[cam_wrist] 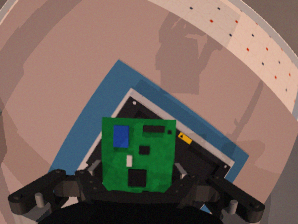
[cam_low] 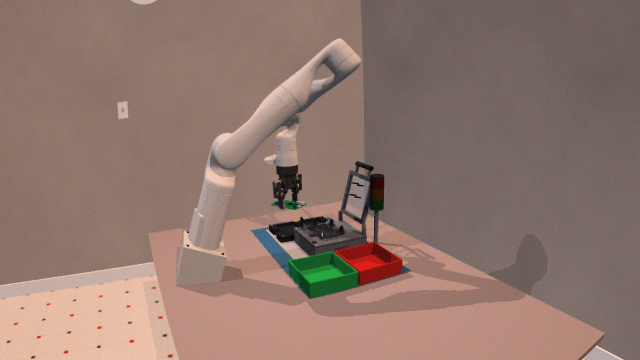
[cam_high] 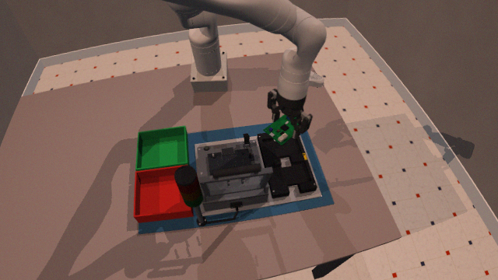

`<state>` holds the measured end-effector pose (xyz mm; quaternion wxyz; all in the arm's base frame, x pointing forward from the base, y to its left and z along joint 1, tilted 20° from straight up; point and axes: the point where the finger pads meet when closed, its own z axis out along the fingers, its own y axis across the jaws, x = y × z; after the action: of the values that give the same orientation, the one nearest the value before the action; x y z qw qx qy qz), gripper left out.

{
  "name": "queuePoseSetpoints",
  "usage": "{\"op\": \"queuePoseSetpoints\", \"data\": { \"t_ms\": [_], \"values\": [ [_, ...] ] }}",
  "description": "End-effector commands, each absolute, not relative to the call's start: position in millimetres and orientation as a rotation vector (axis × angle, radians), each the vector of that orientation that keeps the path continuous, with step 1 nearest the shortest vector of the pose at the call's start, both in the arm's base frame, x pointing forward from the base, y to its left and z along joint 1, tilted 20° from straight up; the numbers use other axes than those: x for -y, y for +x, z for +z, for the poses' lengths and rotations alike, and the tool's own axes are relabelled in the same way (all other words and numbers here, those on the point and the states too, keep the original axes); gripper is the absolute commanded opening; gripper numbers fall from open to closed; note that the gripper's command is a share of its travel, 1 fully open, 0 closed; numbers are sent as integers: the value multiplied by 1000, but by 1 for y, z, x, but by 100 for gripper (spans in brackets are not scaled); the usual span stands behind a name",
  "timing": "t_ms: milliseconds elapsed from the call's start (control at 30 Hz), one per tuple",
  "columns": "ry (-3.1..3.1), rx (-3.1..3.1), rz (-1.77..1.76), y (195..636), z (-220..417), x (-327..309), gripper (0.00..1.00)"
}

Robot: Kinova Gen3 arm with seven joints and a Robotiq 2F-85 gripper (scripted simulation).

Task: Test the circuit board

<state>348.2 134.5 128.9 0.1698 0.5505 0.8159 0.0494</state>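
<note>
My gripper is shut on the green circuit board, gripping it by its edges and holding it in the air over the far end of the black tray. In the wrist view the board is flat, component side toward the camera, between my fingers, with the tray below. It also shows in the exterior view, well above the table. The grey tester stands left of the tray with its lid raised. A lone black post stands at the tester's far edge.
The green bin and the red bin sit left of the tester. The signal light stands on a pole at the tester's near left corner. Everything rests on a blue mat. The arm base is behind.
</note>
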Motion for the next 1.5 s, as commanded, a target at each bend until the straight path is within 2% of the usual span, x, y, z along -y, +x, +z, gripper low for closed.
{"op": "queuePoseSetpoints", "data": {
  "t_ms": [0,833,1467],
  "values": [
    [1511,-2355,128,348,129,-134,77],
    [530,-2740,-60,348,129,-134,77],
    [-327,-2794,-208,348,129,-134,77]
  ]
}}
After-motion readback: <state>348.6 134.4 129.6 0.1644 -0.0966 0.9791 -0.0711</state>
